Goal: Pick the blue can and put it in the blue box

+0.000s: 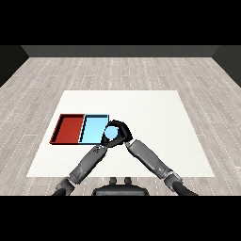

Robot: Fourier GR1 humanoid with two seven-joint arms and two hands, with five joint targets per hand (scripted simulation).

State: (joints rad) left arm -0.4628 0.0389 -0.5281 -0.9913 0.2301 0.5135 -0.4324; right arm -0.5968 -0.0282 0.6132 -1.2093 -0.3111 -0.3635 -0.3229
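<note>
The right hand [120, 128] is curled round the small blue cylindrical can [111, 134] at the right edge of the shallow light blue rectangular tray [94, 129]. The shallow red rectangular tray [68, 128] lies left of that tray, touching it, on the flat white table [155, 122]. The left hand [111, 142] sits just before the can.

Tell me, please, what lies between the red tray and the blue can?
In the head view, the light blue tray lies between the red tray and the blue can.
</note>
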